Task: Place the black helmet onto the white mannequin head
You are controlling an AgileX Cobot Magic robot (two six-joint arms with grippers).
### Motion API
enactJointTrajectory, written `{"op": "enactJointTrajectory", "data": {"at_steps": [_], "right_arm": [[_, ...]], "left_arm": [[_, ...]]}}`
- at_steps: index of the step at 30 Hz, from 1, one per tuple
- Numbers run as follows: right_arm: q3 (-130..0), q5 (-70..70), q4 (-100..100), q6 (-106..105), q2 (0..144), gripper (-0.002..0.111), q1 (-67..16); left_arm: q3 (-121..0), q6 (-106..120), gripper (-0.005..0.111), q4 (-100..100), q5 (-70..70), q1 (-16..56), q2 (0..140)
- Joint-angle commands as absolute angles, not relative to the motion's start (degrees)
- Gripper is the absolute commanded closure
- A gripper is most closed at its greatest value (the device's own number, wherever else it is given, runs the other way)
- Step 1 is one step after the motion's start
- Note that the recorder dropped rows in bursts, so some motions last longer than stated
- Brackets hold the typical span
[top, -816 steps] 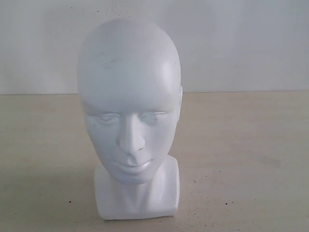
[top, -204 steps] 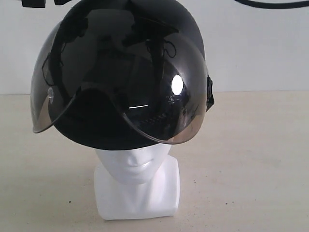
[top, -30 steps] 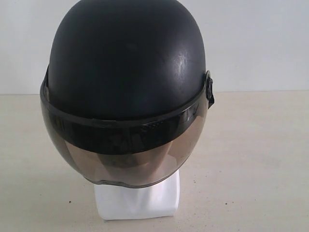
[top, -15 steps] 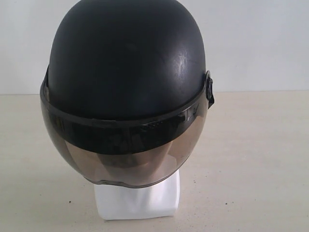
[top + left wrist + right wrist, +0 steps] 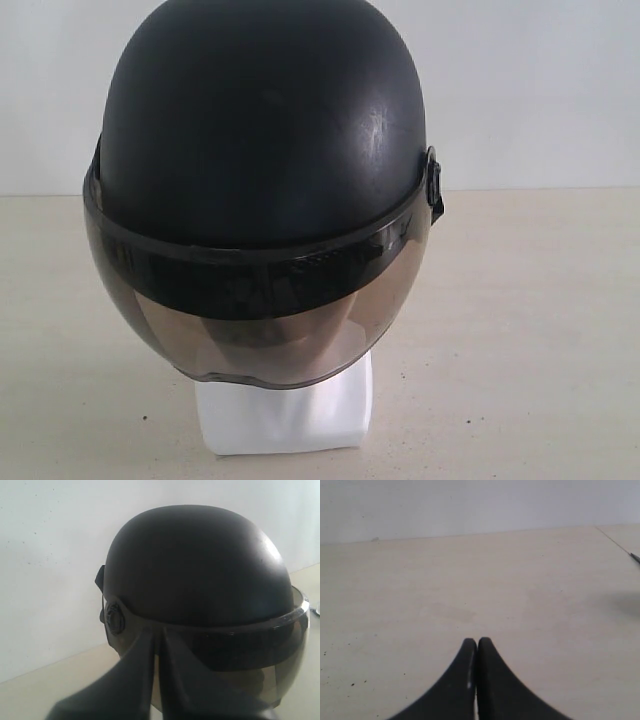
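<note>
The black helmet (image 5: 265, 130) sits on the white mannequin head, whose squarish base (image 5: 285, 415) shows under the smoky visor (image 5: 260, 320); the face is only dimly seen through the visor. From the side, the left wrist view shows the helmet (image 5: 200, 570) with its visor down. My left gripper (image 5: 159, 632) is shut with nothing between its fingers, tips in line with the helmet's lower edge but apart from it. My right gripper (image 5: 477, 641) is shut and empty over bare table, away from the helmet. Neither gripper appears in the exterior view.
The beige tabletop (image 5: 520, 330) spreads around the base, with a pale wall (image 5: 530, 90) behind. A thin dark cable end (image 5: 635, 557) lies at the table's edge in the right wrist view.
Nothing has moved over the last second. Earlier the head stood bare, then the helmet sat on it with the visor up; now it rests on the head, visor down.
</note>
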State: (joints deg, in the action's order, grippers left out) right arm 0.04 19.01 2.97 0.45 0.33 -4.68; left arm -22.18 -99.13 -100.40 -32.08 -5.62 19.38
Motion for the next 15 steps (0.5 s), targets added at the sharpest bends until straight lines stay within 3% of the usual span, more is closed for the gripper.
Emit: {"op": "enactJointTrajectory", "data": {"at_steps": [1,15], "right_arm": [[0.00,19.40,2.45,0.57,0.00,0.108,-4.52],[0.00,19.53,2.45,0.93,0.00,0.108,-5.80]], "left_arm": [[-21.80,-99.80,0.102,-99.95,-31.44,-5.69,19.03],[-21.80,-99.80,0.102,-99.95,-31.44,-5.69,19.03]]}}
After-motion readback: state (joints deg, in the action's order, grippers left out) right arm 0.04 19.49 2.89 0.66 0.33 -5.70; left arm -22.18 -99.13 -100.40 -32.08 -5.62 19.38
